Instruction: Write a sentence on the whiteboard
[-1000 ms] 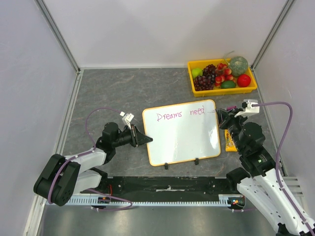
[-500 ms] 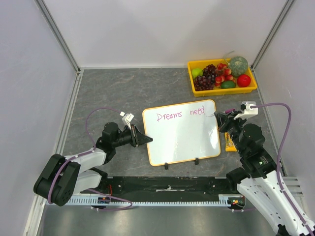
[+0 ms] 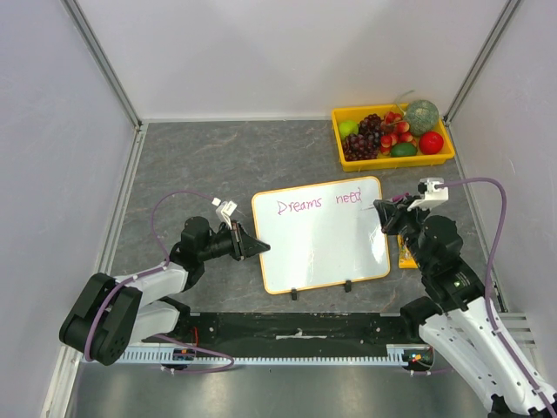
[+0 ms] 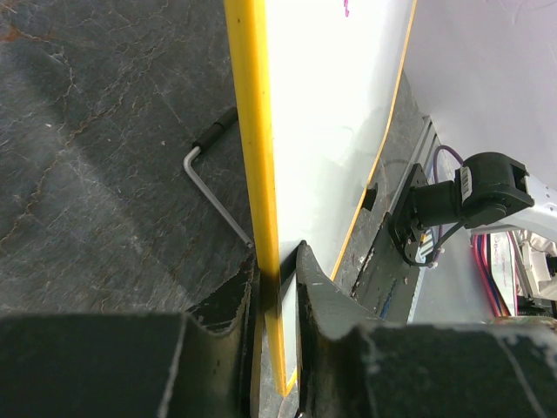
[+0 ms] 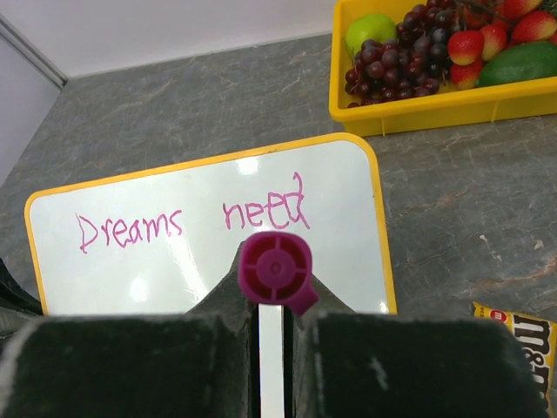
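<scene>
Already the left gripper [image 3: 258,247] pinches the whiteboard [image 3: 326,248] by its nine o'clock frame edge; the board lies mid-way across the table [image 3: 200,165]. Pink words [image 5: 191,222], "Dreams need", run along its top. At three o'clock the right gripper [image 3: 393,216] clamps a pink marker [image 5: 275,268] near the last letter. The sentence seems unfinished.

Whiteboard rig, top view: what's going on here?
The left gripper is clamped on the left edge of the whiteboard, steadying it on the table. The right gripper holds a pink marker by the board's upper right corner, near the end of the writing. The board reads "Dreams need" in pink, so the sentence looks unfinished. Whether the tip is touching the board cannot be told. A yellow tray of fruit sits at the far right, and a candy packet lies beside the board.
</scene>
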`<state>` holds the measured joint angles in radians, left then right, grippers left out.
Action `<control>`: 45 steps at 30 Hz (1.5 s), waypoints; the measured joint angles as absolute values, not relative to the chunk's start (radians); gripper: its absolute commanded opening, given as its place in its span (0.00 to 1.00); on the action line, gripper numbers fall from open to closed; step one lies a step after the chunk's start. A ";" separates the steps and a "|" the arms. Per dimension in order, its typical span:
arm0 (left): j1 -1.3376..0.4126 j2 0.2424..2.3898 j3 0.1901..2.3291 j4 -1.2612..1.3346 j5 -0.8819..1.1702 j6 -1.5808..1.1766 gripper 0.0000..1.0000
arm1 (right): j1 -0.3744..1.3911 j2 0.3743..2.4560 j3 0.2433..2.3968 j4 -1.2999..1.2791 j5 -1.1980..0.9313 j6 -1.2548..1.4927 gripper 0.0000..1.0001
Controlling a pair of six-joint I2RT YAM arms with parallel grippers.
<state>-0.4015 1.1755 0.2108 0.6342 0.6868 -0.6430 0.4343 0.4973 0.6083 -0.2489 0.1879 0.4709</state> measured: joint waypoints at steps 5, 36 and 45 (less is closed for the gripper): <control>-0.402 1.176 0.210 0.634 0.686 -0.643 0.02 | 0.435 0.567 0.611 -0.220 0.142 0.471 0.00; -0.402 1.175 0.211 0.633 0.686 -0.643 0.02 | 1.163 1.087 0.699 0.223 0.542 0.415 0.00; -0.402 1.175 0.210 0.634 0.686 -0.643 0.02 | 1.163 1.129 0.699 0.299 0.580 0.415 0.00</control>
<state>-0.4015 1.1751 0.2104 0.6338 0.6865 -0.6426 1.1629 1.1294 0.6991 0.2993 0.5804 0.4152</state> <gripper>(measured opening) 0.214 0.077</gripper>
